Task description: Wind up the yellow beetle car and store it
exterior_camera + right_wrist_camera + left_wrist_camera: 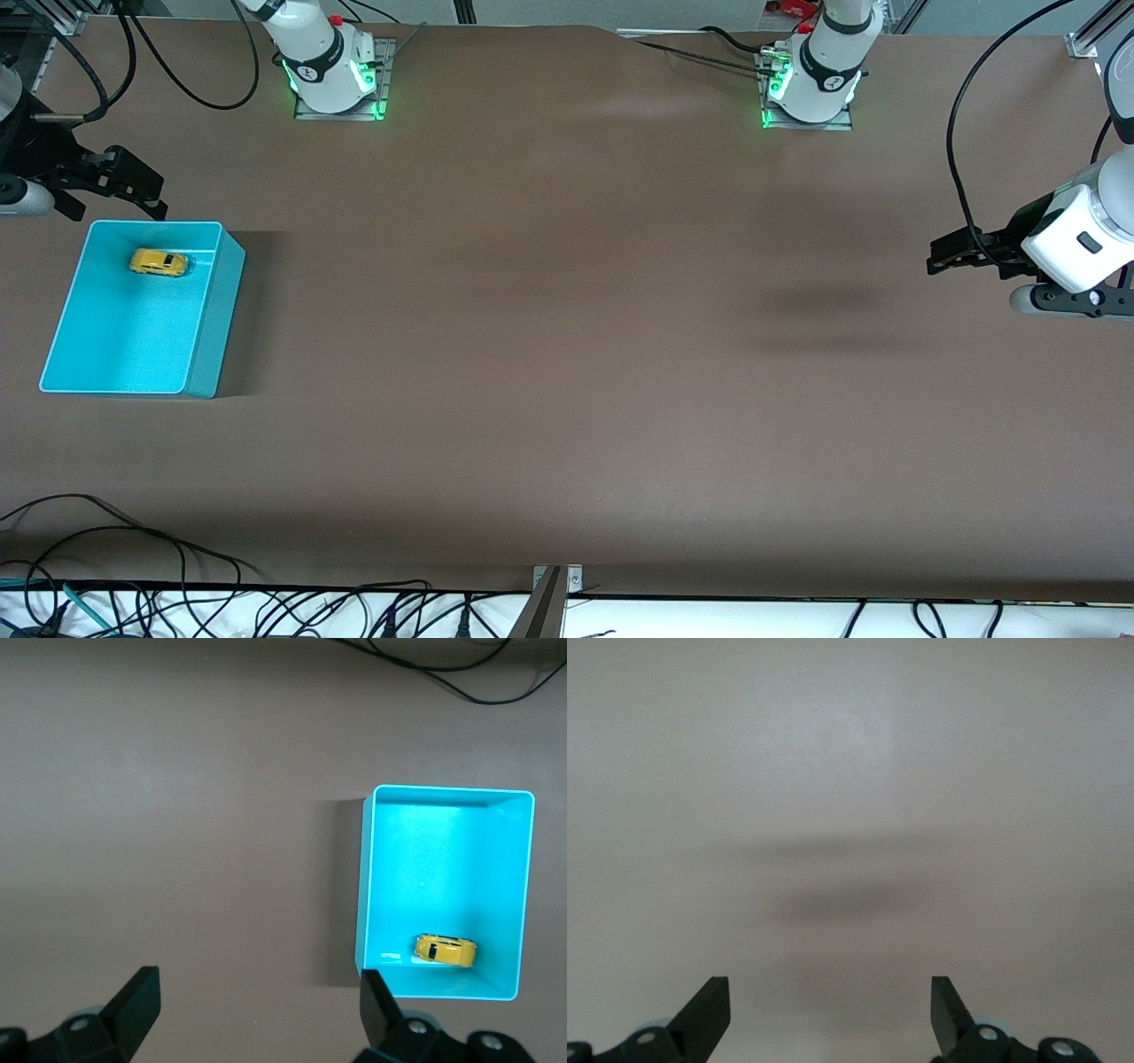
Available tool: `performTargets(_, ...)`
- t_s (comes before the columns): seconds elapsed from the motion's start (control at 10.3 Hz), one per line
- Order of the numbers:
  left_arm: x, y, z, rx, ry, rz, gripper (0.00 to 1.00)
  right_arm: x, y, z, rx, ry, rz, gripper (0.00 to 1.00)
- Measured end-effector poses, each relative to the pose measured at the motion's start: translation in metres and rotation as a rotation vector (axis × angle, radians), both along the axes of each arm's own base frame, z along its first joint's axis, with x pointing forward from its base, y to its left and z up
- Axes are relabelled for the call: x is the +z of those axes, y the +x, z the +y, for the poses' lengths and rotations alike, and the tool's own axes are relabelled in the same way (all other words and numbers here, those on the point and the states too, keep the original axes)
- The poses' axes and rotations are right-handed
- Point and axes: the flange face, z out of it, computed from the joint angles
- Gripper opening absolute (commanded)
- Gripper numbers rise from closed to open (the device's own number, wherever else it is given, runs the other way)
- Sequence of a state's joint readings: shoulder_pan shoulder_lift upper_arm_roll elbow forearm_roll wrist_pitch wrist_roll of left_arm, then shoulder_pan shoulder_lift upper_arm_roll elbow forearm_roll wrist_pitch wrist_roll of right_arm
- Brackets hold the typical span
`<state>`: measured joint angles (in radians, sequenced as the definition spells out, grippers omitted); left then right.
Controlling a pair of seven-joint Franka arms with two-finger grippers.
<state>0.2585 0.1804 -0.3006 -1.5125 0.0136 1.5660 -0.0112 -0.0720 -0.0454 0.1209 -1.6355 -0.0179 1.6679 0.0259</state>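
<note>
The yellow beetle car (159,262) lies inside a cyan bin (215,310), in the part of it farthest from the front camera. It also shows in the right wrist view (446,950), inside the same bin (362,895). My right gripper (152,197) is open and empty, up in the air just off the bin's corner toward the robots' bases; its jaws (257,997) are spread over bare table. My left gripper (941,257) is open and empty, over bare table at the left arm's end; in its wrist view (830,997) only table shows.
The brown table (567,354) spreads between the two arms. Cables (133,602) lie along the edge nearest the front camera. The arm bases (337,80) stand on the edge farthest from it.
</note>
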Motion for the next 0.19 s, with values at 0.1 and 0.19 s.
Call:
performTargets(0.1, 0.0000, 0.0000, 0.0000, 0.000, 0.000, 0.000, 1.00, -0.0001, -0.0001, -0.0006, -0.001, 0.000, 0.001, 1.00)
performTargets(0.19, 0.0000, 0.0000, 0.0000, 0.000, 0.000, 0.000, 1.00, -0.0002, -0.0001, -0.0042, -0.007, 0.000, 0.002, 1.00)
